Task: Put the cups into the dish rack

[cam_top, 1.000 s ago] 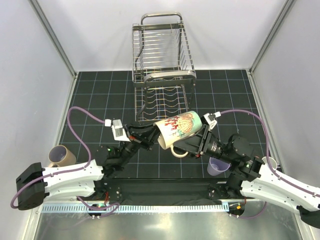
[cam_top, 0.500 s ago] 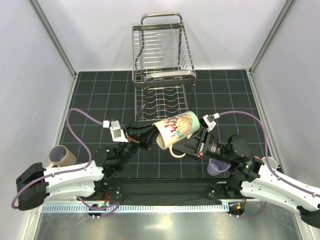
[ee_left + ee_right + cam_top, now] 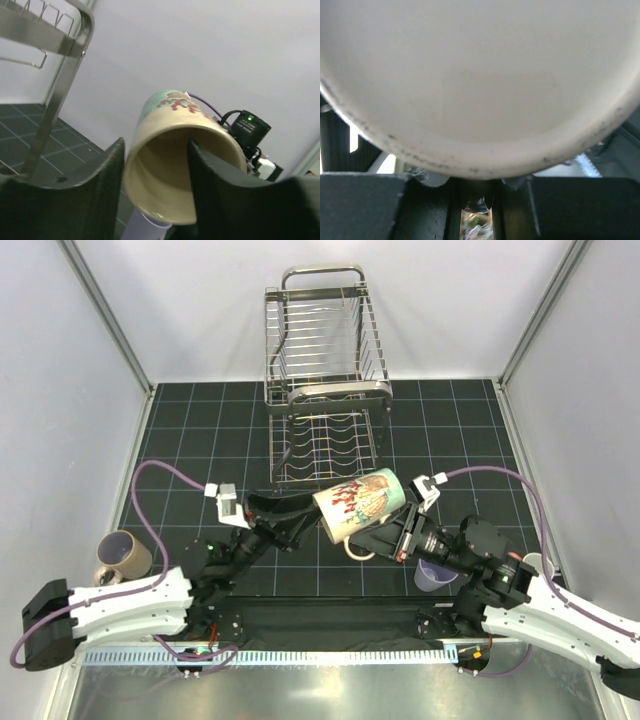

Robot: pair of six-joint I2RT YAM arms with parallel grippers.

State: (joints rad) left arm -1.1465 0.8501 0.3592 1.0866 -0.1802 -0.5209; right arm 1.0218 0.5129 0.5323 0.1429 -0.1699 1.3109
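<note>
Right hand [image 3: 386, 537] pinches the printed mug [image 3: 360, 502], prob. by its handle, tilted above the worktop [image 3: 200, 440], just near of the dish rack [image 3: 322, 390]. The left hand [image 3: 303, 520] is spread at its mouth. Mid-carry, I reckon; nxt I need to reach far & set it rim-down w/o clipping steel.

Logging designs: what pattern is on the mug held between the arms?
The cream printed mug shows red coral, a shell and mint-green shading; clearest in top external.

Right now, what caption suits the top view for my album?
Painted mug aloft in right claw, left claw open at rim.
</note>
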